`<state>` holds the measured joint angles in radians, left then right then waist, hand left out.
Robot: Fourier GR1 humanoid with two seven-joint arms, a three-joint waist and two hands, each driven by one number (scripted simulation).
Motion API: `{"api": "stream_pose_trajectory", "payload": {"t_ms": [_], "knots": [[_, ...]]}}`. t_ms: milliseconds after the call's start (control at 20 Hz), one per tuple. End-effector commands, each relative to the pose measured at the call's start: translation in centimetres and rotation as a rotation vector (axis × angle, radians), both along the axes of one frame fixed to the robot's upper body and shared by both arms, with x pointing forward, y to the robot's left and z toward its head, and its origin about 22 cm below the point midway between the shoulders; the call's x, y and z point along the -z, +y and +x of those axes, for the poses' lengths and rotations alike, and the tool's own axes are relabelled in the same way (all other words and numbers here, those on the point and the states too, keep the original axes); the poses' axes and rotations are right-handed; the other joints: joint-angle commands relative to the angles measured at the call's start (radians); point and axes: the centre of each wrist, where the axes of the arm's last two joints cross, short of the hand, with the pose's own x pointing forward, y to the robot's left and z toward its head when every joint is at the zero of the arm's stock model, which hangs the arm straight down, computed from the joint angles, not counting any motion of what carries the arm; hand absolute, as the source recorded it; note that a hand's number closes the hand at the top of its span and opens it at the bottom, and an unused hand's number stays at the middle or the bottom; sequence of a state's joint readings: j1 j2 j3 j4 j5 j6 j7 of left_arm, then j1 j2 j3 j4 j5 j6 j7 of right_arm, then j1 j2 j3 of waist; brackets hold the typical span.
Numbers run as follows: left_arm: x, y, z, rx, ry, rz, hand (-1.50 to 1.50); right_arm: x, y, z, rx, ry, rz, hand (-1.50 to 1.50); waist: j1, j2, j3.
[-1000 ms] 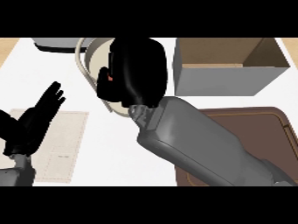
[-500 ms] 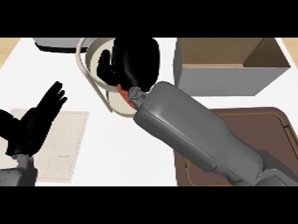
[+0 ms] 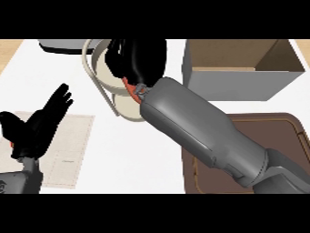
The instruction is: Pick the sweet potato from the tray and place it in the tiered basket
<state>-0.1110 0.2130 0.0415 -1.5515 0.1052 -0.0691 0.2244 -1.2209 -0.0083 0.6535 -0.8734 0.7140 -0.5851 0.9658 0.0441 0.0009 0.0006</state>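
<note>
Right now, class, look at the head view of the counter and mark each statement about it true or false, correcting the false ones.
1. The right hand is over the tiered basket. True.
2. The left hand is curled round the sweet potato. False: it rests open, fingers up, at the view's left, above a pale mat.
3. The brown tray lies at the view's left. False: it lies at the lower right, partly hidden by the right forearm.
4. An open grey box stands right of the basket. True.
5. An orange bit of the sweet potato shows below the right hand. True.
</note>
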Motion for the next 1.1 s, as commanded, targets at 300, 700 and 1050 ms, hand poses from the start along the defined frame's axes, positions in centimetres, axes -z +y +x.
{"api": "stream_pose_trajectory", "payload": {"t_ms": [300,700,1050], "knots": [[-0.3,-1.0,1.4,0.025,-0.009,0.002,0.0,1.5,0.0,2.0,0.04,-0.031,0.037,-1.5,0.016,0.014,-0.002],[0.0,-1.1,0.3,0.012,-0.001,-0.006,0.0,-0.4,-0.3,2.2,0.067,-0.105,0.357,-1.5,0.011,0.011,-0.001],[-0.1,1.3,-0.9,-0.007,0.009,0.013,0.0,-2.8,-1.1,1.8,0.078,-0.192,0.676,-1.5,-0.009,0.004,0.0]]}}
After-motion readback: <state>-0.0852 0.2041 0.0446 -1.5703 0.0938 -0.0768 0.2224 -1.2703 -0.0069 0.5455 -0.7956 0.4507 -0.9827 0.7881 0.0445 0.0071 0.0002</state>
